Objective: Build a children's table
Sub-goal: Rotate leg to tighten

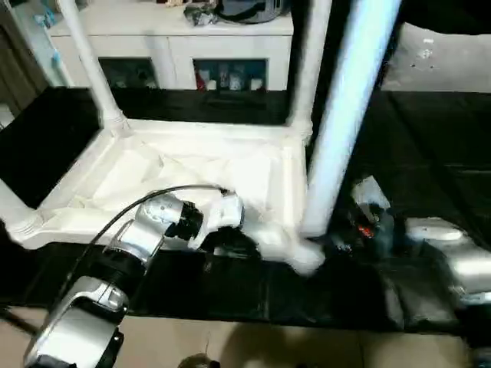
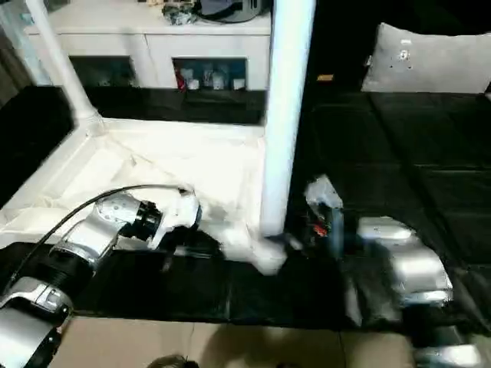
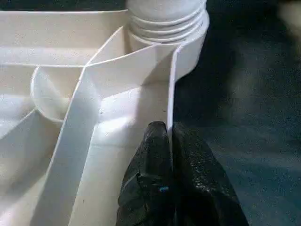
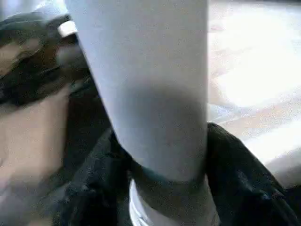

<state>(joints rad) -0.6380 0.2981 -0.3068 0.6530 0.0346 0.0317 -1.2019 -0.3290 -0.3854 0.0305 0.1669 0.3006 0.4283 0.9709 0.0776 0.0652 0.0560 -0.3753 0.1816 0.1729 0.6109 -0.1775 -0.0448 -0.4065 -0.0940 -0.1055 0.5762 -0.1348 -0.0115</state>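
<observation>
Children's table [image 1: 192, 172]: white plastic, lying upside down on the black-covered work table [image 2: 399, 153], ribbed underside up. Legs stand in the far corner sockets; the near-right leg [image 2: 285, 115] rises upright at the near right corner.

Left gripper [image 3: 168, 141]: the head views show the silver forearm reaching to the tabletop's near rim; the left wrist view shows the black fingers clenched on the thin rim wall, just beside a threaded leg base seated in its socket.

Right gripper [image 4: 160, 188]: blurred in the head views, low beside the near-right leg; the right wrist view shows its fingers [image 4: 244, 183] on either side of that leg, grasping it near the base.

Background: white cabinet [image 1: 169, 46] behind.
</observation>
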